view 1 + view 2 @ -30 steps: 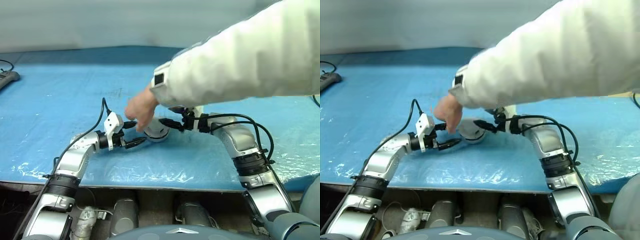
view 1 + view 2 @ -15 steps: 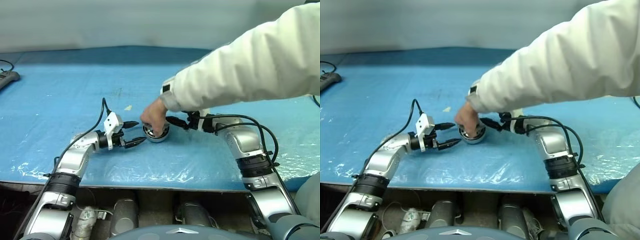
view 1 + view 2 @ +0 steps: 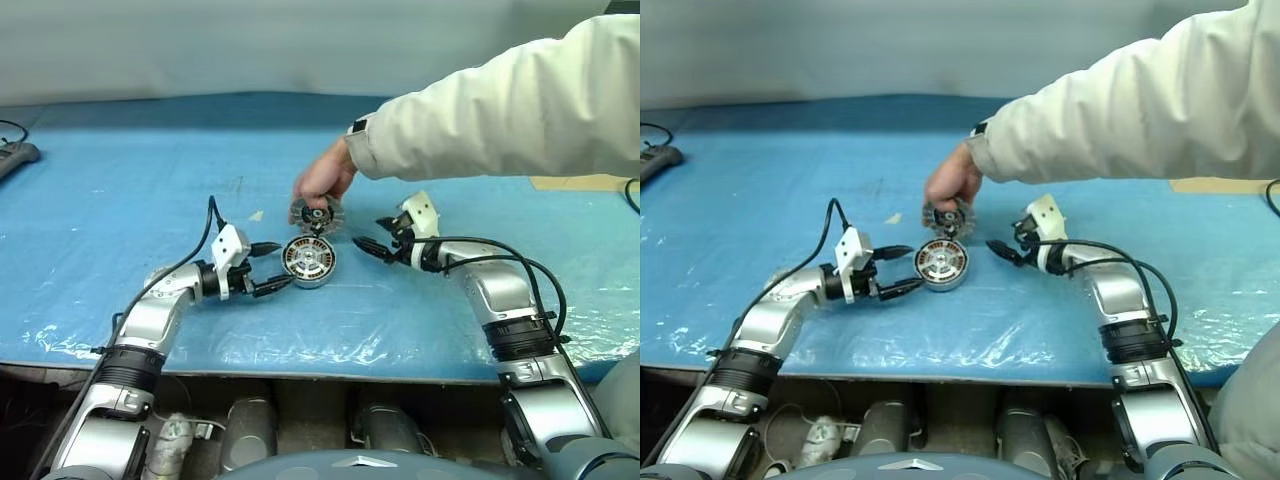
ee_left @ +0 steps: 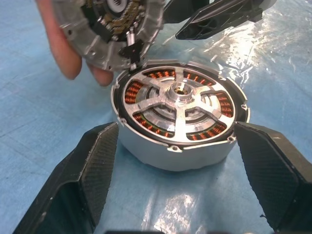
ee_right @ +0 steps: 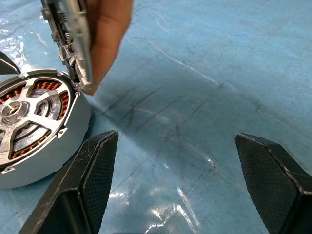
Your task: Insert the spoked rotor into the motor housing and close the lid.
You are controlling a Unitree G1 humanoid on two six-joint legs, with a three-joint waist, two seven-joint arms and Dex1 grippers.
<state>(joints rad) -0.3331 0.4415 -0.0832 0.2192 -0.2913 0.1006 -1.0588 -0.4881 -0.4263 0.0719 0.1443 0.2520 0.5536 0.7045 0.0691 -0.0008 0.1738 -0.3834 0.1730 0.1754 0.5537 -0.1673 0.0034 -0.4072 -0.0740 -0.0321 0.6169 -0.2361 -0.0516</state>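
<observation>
At the far left edge of the blue table cover (image 3: 120, 190), well apart from the motor housing (image 3: 309, 261), lies a dark object (image 3: 14, 157) cut off by the frame; what it is cannot be told. Nearer the housing, on its left, the left gripper (image 3: 270, 267) points at it with fingers spread wide and nothing between them. In the left wrist view the two black fingers (image 4: 92, 170) flank the housing (image 4: 180, 146), close to its wall; whether they touch it cannot be told. The housing rests on the cover, open side up, copper windings visible in a ring. The spoked rotor (image 4: 183, 100) lies inside it, silvery spokes running to a small hub. Behind the housing, the lid (image 3: 315, 214) stands raised and tilted, joined at the rim, its inner face toward the camera. A person's hand (image 3: 325, 180) holds the lid's far edge; the fingers are partly hidden behind the disc, and the white sleeve (image 3: 500, 110) runs out of frame at the right. To the right of the housing, the right gripper (image 3: 375, 240) hangs apart from it, fingers likewise wide and empty. Its fingers (image 5: 92, 180) frame bare cover beside the housing (image 5: 44, 146), which the frame cuts off.
</observation>
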